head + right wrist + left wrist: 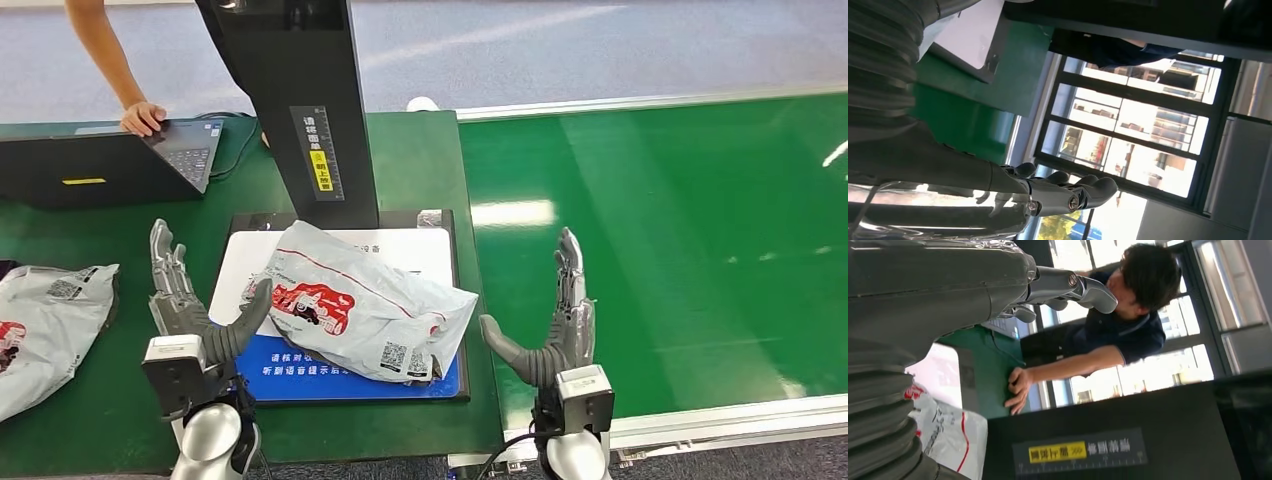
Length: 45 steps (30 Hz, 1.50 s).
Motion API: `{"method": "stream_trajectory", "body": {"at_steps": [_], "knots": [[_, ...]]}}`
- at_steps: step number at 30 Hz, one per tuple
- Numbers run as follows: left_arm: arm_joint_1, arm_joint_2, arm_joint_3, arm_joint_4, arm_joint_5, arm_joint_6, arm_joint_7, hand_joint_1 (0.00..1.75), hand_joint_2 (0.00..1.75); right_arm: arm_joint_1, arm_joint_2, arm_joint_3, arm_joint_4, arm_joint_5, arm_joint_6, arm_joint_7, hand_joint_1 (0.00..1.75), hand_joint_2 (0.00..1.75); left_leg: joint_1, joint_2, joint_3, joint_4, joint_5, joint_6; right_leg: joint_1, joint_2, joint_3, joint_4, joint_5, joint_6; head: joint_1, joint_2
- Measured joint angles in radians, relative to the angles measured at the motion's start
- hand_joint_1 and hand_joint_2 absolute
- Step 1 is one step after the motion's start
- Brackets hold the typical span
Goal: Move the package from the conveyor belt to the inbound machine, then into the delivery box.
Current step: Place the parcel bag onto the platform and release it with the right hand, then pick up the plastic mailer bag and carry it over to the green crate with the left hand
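A grey plastic package point(360, 305) with red print and barcode labels lies crumpled on the white and blue plate of the inbound machine point(340, 385); a part of the package point(950, 435) shows in the left wrist view. My left hand point(185, 300) stands upright at the package's left edge, fingers straight and spread, thumb touching or nearly touching the bag. My right hand point(555, 320) stands upright to the package's right, over the conveyor's edge, fingers straight, thumb pointing at the bag with a small gap. Both hands hold nothing.
The machine's black post point(300, 100) rises behind the plate. The green conveyor belt point(680, 230) runs on the right. Another grey package point(45, 325) lies at the far left. A person's hand point(143, 117) rests on a laptop point(110, 160) at the back left.
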Motion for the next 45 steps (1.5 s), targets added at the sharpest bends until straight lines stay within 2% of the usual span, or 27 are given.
{"method": "stream_trajectory", "body": {"at_steps": [6, 15, 31, 38, 45], "knots": [[0.000, 0.005, -0.009, -0.019, -0.065, -0.069, 0.037, 0.00, 1.75, 0.024, 0.000, 0.000, -0.045, 0.029, 0.017, -0.006, 0.00, 1.75, 0.000, 0.000, 0.000, 0.000, 0.000, 0.000, 0.000, 0.000, 0.000, 0.000, 0.000, 0.000, 0.000, 0.000], [-0.019, 0.034, -0.055, -0.023, -0.289, -0.168, 0.180, 0.00, 1.75, 0.034, 0.000, 0.000, -0.055, 0.069, 0.021, -0.005, 0.00, 1.75, 0.000, 0.000, 0.000, 0.000, 0.000, 0.000, 0.000, 0.000, 0.000, 0.000, 0.000, 0.000, 0.000, 0.000], [-0.032, 0.060, -0.079, -0.021, -0.331, -0.192, 0.213, 0.00, 1.75, 0.034, 0.000, 0.000, -0.056, 0.072, 0.022, -0.004, 0.00, 1.75, 0.000, 0.000, 0.000, 0.000, 0.000, 0.000, 0.000, 0.000, 0.000, 0.000, 0.000, 0.000, 0.000, 0.000], [-0.084, 0.086, -0.118, 0.047, -0.472, -0.313, 0.337, 0.00, 1.75, 0.034, 0.000, 0.000, -0.055, 0.086, 0.022, 0.002, 0.00, 1.75, 0.000, 0.000, 0.000, 0.000, 0.000, 0.000, 0.000, 0.000, 0.000, 0.000, 0.000, 0.000, 0.000, 0.000], [-0.188, 0.119, -0.160, 0.221, -0.543, -0.461, 0.454, 0.00, 1.75, 0.037, 0.000, 0.000, -0.056, 0.097, 0.013, 0.028, 0.00, 1.75, 0.000, 0.000, 0.000, 0.000, 0.000, 0.000, 0.000, 0.000, 0.000, 0.000, 0.000, 0.000, 0.000, 0.000]]}}
